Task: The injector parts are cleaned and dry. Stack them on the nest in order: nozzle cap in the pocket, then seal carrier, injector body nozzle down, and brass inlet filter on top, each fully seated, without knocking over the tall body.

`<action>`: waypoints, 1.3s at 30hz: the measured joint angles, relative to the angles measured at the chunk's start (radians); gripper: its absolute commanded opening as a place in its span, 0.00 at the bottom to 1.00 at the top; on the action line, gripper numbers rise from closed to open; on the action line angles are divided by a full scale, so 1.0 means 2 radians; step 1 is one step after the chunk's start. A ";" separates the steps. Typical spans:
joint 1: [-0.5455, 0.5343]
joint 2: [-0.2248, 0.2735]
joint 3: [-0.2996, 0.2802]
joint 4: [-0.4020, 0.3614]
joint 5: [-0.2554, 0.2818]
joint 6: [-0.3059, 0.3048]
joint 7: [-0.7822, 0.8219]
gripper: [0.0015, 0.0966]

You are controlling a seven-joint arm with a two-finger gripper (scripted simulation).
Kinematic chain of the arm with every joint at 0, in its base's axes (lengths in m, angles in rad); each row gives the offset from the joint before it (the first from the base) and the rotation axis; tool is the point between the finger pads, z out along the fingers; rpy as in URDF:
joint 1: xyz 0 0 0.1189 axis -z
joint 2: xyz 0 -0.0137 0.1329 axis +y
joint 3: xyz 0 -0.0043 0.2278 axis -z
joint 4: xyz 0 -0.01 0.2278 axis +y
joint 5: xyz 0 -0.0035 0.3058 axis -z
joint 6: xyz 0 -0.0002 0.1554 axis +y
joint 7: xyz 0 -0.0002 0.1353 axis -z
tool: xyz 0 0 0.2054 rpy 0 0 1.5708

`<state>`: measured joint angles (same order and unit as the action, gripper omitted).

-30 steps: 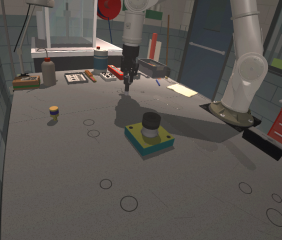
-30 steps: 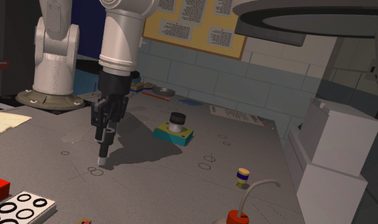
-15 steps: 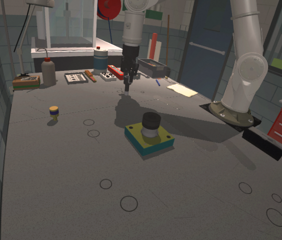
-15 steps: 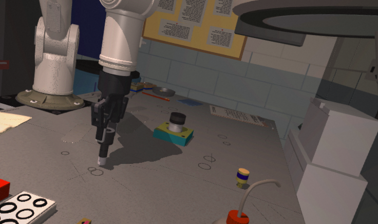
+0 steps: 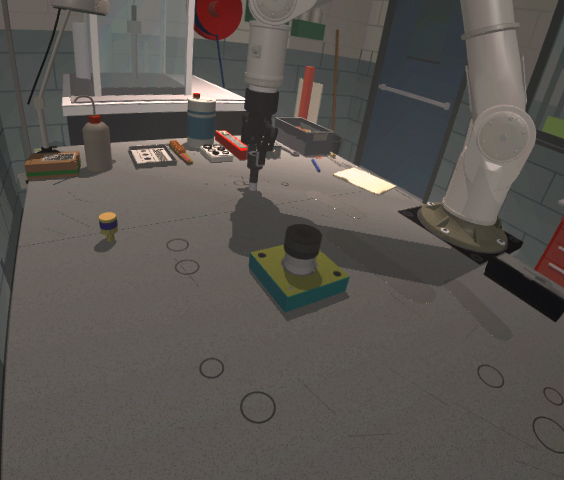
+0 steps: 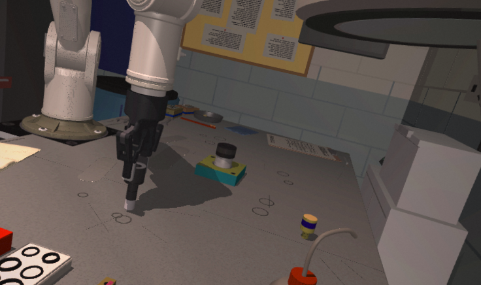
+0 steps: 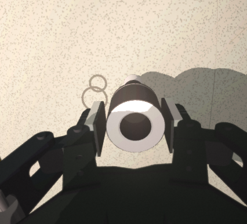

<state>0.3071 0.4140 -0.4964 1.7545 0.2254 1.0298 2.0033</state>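
Observation:
Toward the far side of the grey bench the tall dark injector body (image 5: 253, 170) (image 6: 132, 188) (image 7: 135, 122) stands upright with its pale nozzle tip on the surface, and my gripper (image 5: 255, 155) (image 6: 135, 166) (image 7: 133, 128) is closed around its upper end. Nearer the middle of the bench sits the teal and yellow nest (image 5: 298, 277) (image 6: 221, 169). A pale nozzle cap (image 5: 299, 264) sits in its pocket with the dark seal carrier (image 5: 303, 240) (image 6: 225, 151) on top. The brass inlet filter (image 5: 108, 225) (image 6: 308, 225), with its blue band, stands alone toward the bench's left edge.
A grey tray (image 5: 307, 135), a blue and white canister (image 5: 201, 121), a squeeze bottle (image 5: 97, 142), a gauge card (image 5: 151, 155) and an o-ring card (image 5: 216, 152) (image 6: 22, 264) line the far edge. The arm's base (image 5: 462, 232) (image 6: 63, 127) is on the right, by a notepad (image 5: 364, 180).

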 measured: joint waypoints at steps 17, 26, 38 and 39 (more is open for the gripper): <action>0.000 0.000 0.000 0.000 0.000 0.000 0.000 0.45; 0.000 0.000 0.000 0.000 0.000 0.000 0.000 0.36; 0.000 0.000 0.000 0.000 0.000 0.000 0.000 0.11; 0.000 0.000 0.000 0.000 0.000 0.000 0.000 0.09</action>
<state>0.3069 0.4137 -0.4968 1.7544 0.2250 1.0301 2.0033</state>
